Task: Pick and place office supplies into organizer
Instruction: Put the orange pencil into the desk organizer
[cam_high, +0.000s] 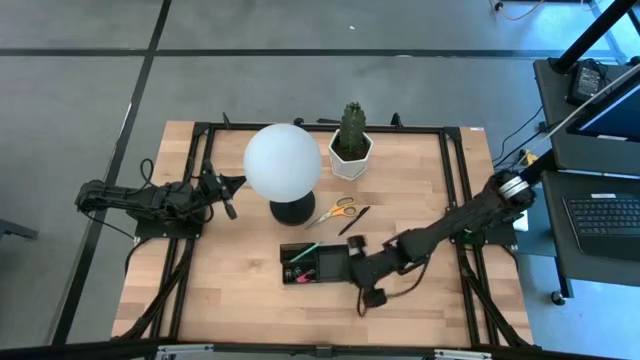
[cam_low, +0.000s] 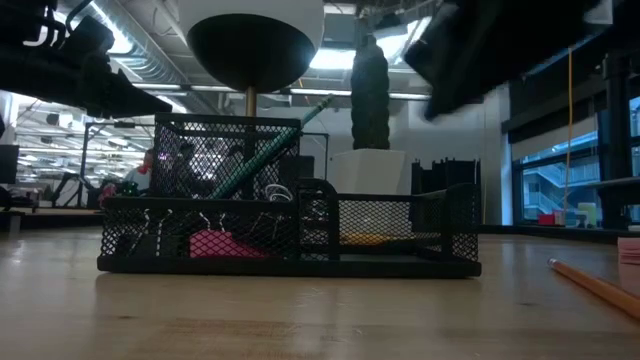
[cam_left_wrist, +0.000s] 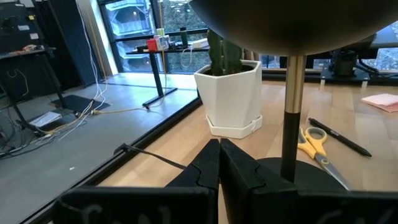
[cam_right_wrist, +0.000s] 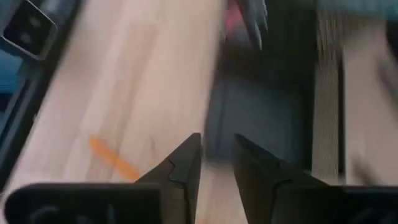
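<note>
The black mesh organizer (cam_high: 312, 265) (cam_low: 290, 235) sits on the table near its front middle. A green pencil (cam_low: 270, 150) leans in its tall cup, and a pink item (cam_low: 215, 243) lies in its low tray. My right gripper (cam_right_wrist: 216, 163) hovers open and empty just above the organizer's right end (cam_high: 352, 262). An orange pencil (cam_right_wrist: 115, 163) (cam_low: 595, 285) lies flat on the table beside it. Yellow-handled scissors (cam_high: 335, 210) and a black pen (cam_high: 354, 220) lie flat behind the organizer. My left gripper (cam_left_wrist: 219, 163) stays shut at the table's left, pointing level toward the lamp.
A white globe lamp (cam_high: 283, 162) on a round black base (cam_high: 293, 211) stands just behind the organizer. A potted cactus (cam_high: 351, 140) stands at the far edge. A pink pad (cam_left_wrist: 380, 101) lies farther right. Bare wood lies in front of the organizer and to its left.
</note>
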